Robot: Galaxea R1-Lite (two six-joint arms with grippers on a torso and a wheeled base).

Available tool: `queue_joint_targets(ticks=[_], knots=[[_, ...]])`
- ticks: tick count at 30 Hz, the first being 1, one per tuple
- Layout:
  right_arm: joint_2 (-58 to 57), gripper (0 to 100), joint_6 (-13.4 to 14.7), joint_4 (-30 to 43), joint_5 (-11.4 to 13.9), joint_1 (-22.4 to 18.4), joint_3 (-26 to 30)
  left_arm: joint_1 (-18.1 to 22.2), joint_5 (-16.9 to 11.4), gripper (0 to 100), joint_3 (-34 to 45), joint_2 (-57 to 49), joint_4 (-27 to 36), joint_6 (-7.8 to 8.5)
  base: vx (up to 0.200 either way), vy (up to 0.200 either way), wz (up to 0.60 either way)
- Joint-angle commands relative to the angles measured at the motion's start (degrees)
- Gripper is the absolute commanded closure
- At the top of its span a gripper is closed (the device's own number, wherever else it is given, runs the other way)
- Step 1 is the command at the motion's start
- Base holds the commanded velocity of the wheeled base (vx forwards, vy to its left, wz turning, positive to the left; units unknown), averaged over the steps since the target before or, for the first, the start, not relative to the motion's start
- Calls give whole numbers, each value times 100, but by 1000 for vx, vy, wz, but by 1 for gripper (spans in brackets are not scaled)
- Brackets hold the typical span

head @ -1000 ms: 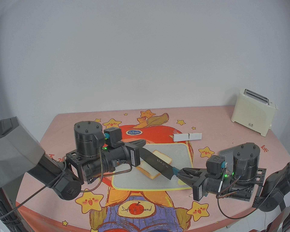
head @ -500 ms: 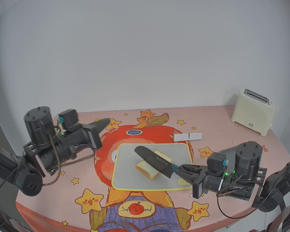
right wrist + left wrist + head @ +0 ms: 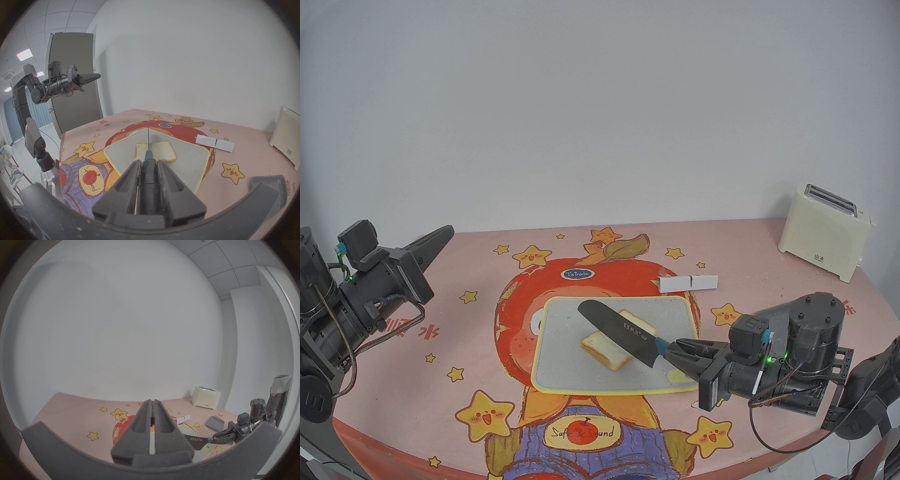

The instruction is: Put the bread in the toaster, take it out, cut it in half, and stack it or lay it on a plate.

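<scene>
**Bread [image 3: 605, 354] flat on cutting board [image 3: 562, 375], knife across it**

Right gripper [image 3: 677, 354], low at the table's near right, has its fingers pinched on the handle of the knife [image 3: 620, 330]. The blade runs diagonally over the slice; whether it has cut through cannot be told. Left gripper [image 3: 434, 240] hangs above the table's left edge, fingers pressed together, empty. Beyond the board lies a white block [image 3: 687, 283]. The toaster [image 3: 824, 232] stands at the far right corner.

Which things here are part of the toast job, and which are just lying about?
Job: bread, knife, white slotted block, cutting board, toaster, grey dish, right pincer.
Lying about: left pincer, shut, off to the side.
</scene>
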Motion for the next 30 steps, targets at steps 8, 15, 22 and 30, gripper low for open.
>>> queue_joint_targets(ticks=[8, 15, 22, 30], knots=[[-176, 100, 11, -9, -50, -18, -47, 8, 16, 100, 15, -82, 0, 6, 0, 0, 0], [-220, 100, 37, -9, -278, -97, -179, 8, 16, 100, 32, -64, 0, 6, 0, 0, 0], [-193, 100, 63, -9, -683, -228, -425, -1, 16, 100, 41, -64, 0, 6, 0, 0, 0], [-114, 100, 222, 43, -1184, -554, -671, -1, 16, 100, 67, -55, 0, -3, 0, 0, 0]])
